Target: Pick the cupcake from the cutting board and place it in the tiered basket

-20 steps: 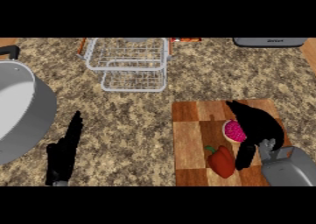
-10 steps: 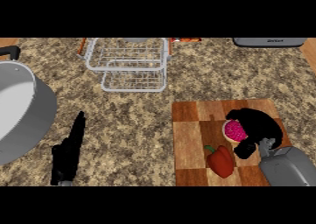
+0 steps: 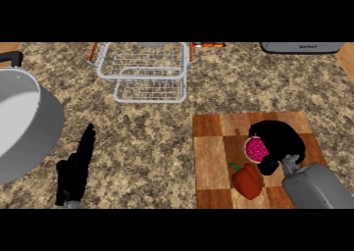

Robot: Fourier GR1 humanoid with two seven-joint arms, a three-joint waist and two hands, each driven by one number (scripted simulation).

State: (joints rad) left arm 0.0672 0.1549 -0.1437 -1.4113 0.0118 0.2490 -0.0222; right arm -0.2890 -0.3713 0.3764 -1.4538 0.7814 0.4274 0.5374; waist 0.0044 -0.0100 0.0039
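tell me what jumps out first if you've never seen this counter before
The right hand on the cutting board at lower right draws the eye, its black fingers curled round the pink-topped cupcake, a red bell pepper just below it. Next come the big grey pot at the left edge and the wire tiered basket at top centre.

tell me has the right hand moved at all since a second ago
Yes. The right hand has closed in on the cupcake; against the cutting board, its fingers now curl round the cupcake instead of spreading open above it.
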